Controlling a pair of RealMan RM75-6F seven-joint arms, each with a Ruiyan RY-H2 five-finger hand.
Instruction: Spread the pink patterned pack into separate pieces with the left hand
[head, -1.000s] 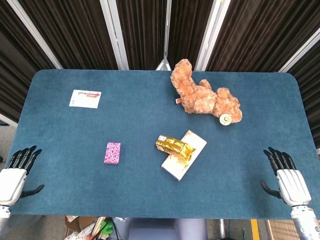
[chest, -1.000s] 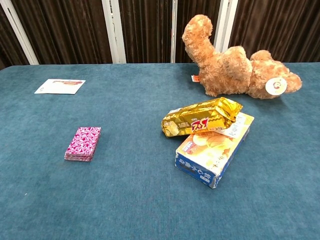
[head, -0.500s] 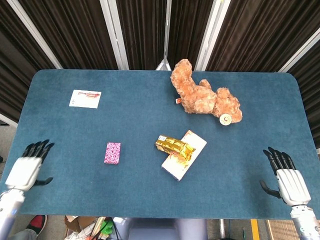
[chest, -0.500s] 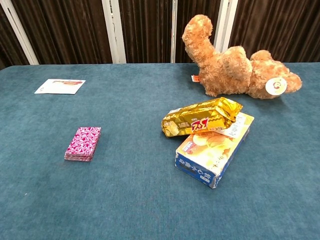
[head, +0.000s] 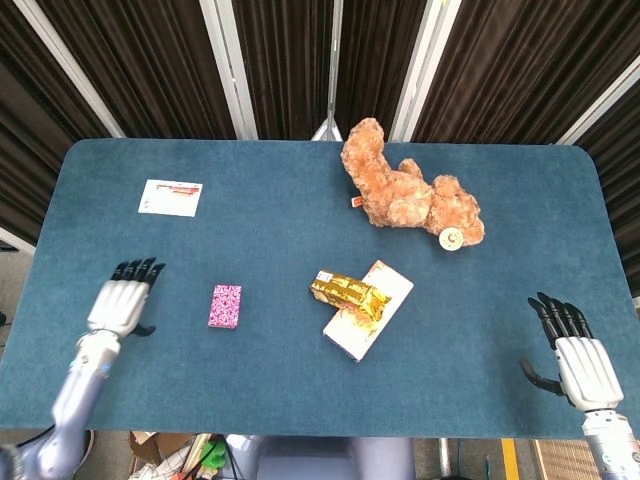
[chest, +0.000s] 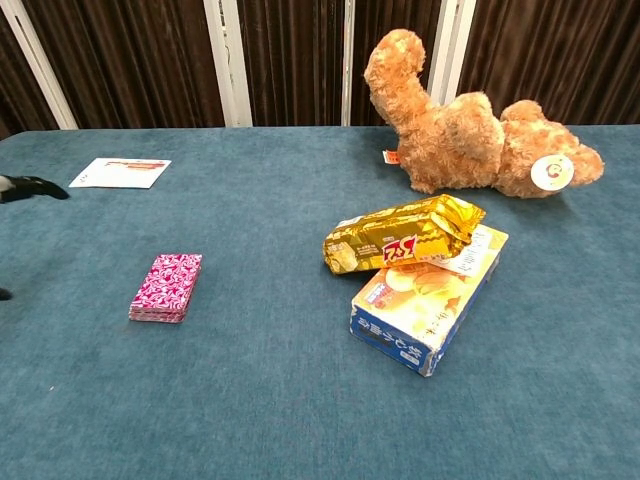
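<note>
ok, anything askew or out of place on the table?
Two things. The teddy bear lies toppled near the far edge. The gold snack bag rests across the blue snack box, both skewed to the table edges. The pink patterned pack is a neat stack, untouched.

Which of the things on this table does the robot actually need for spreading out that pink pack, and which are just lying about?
Needed for the job:
pink patterned pack
left hand, open, beside the pack, not touching it

Just lying about:
teddy bear
gold snack bag, on top of the blue box
white card
right hand, open at the table edge
</note>
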